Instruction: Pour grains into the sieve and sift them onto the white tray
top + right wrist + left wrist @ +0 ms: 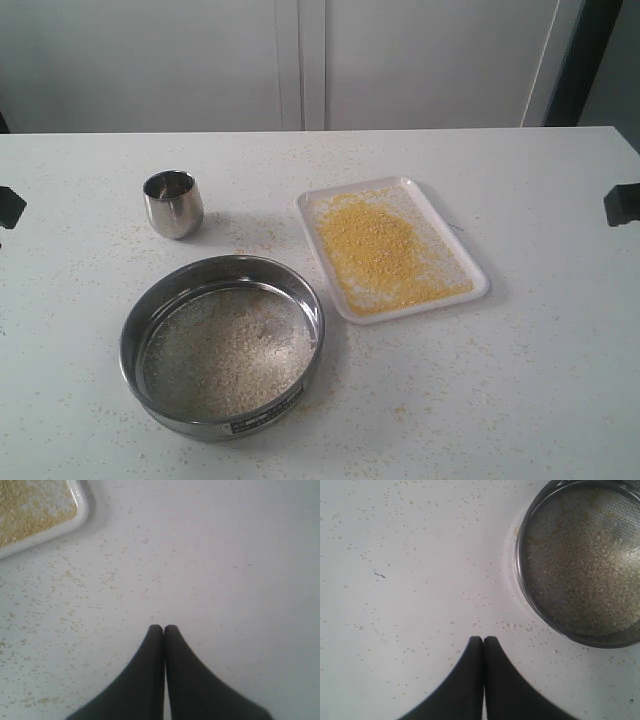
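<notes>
Left end effector [483, 640] and right end effector [163, 628], both closed and empty, hover over the surface [540, 380], while yellow grains [375, 245] cover the white tray [480, 285] at mid-surface and the sieve [128, 345] near the front edge holds coarse residue [225, 350], so sifting appears complete.

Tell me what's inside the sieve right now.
Pale off-white grains cover most of the mesh in the sieve; bare mesh shows along one side. The table beneath is hidden by the grains and mesh.
</notes>
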Available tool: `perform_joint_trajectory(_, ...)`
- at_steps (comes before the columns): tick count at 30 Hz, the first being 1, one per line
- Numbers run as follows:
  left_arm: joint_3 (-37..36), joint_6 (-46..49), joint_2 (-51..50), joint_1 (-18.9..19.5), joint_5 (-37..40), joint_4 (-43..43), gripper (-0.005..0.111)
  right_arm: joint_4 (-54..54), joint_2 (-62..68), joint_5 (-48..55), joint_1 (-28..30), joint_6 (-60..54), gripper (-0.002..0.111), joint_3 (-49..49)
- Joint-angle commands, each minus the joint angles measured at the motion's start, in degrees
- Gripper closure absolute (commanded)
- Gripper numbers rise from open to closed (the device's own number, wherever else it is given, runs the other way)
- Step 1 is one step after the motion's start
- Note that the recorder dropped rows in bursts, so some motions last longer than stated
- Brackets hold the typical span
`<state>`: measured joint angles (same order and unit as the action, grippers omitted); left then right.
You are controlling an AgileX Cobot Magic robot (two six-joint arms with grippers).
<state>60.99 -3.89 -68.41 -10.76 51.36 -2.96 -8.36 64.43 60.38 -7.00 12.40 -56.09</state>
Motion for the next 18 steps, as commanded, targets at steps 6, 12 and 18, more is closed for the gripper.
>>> perform_joint_trajectory(6,-0.47,-0.10,0.64,0.08,0.53,0.02,0.107,12.42,-4.23,-2.13,0.23,-17.32,0.108,4.83)
perform_joint_trajectory(12,-0.47,-0.10,0.64,0.08,0.53,0.02,0.107,11.85,-4.36,-1.71,2.27,-16.19,0.108,4.83)
perform_joint_trajectory(18,-0.47,-0.10,0.64,0.08,0.53,0.02,0.107,1.99,-5.82,-0.97,3.66,-1.79,0.108,4.83)
